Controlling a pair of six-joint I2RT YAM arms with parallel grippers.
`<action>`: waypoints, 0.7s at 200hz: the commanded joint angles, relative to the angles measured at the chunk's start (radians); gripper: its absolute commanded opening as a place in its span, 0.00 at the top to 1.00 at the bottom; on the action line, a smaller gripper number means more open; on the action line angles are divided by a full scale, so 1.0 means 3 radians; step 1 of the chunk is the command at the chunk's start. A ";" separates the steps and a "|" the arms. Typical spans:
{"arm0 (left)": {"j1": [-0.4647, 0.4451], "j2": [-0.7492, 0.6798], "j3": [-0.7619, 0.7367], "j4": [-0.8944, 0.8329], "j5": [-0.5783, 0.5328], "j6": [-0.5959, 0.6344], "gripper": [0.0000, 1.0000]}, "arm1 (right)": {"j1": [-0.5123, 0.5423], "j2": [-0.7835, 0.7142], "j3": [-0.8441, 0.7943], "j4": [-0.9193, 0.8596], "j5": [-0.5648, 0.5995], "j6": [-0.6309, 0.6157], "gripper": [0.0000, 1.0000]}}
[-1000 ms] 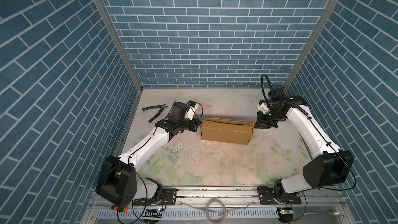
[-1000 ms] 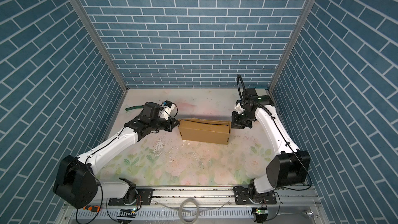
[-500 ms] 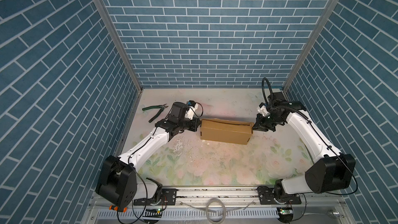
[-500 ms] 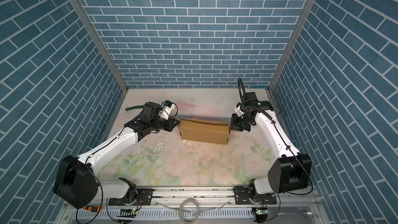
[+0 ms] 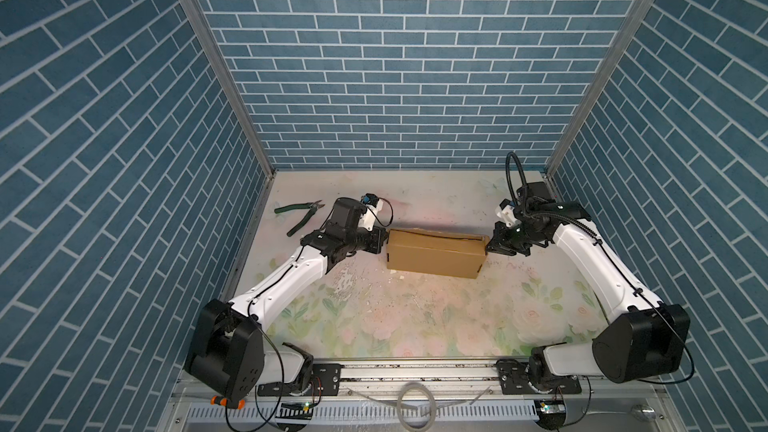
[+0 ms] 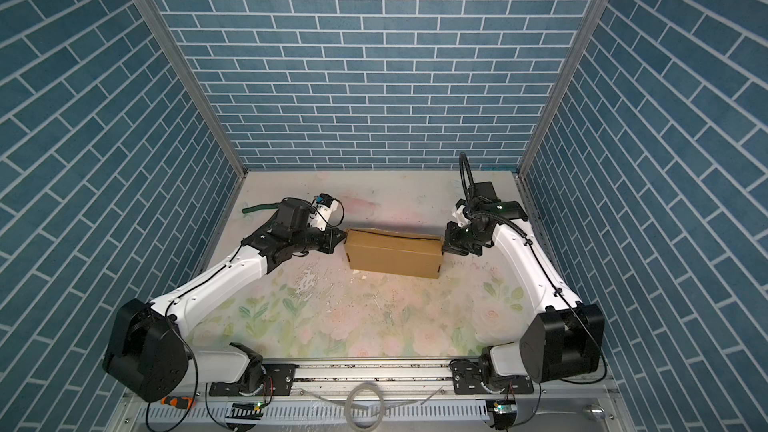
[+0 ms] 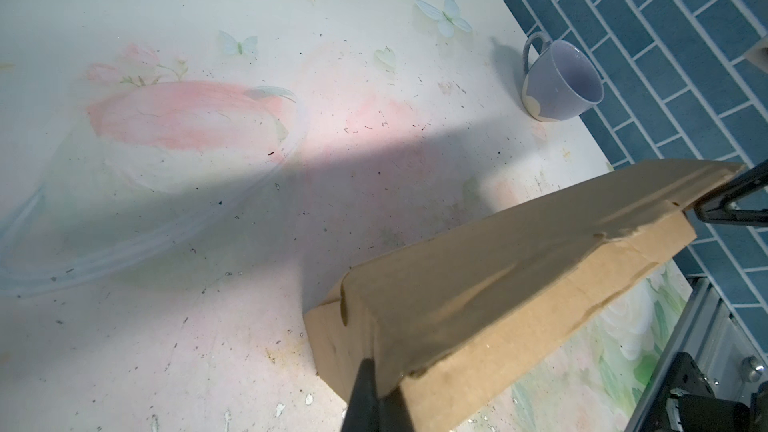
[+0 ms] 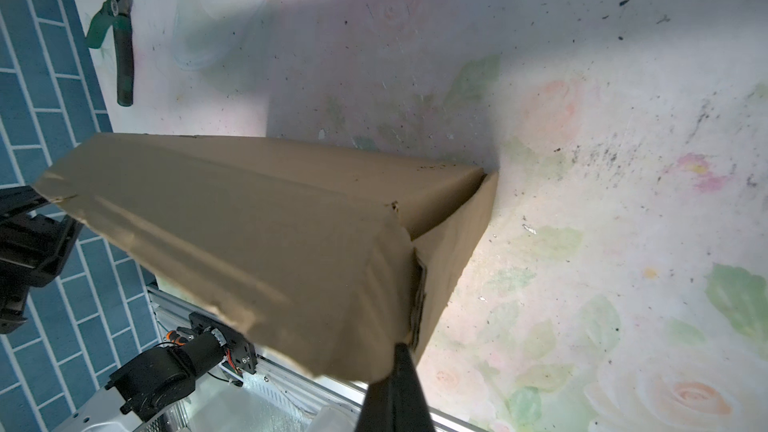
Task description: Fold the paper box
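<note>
Both ends of the box (image 5: 435,254), mid-frame in both top views, touch closed tips: I see the left gripper (image 5: 381,241) and right gripper (image 5: 489,246) there. Only the left wrist view shows a mug (image 7: 559,81); the right wrist view shows pliers (image 8: 118,41).

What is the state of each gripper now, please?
Left gripper: jaws closed, tip against the cardboard box's left end.
Right gripper: jaws closed, tip against its right end.
</note>
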 commanded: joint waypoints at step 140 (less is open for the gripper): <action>-0.0021 0.0112 -0.0178 -0.0319 -0.0144 0.0119 1.00 | -0.0057 0.0001 0.0645 -0.0162 0.0428 0.0059 0.48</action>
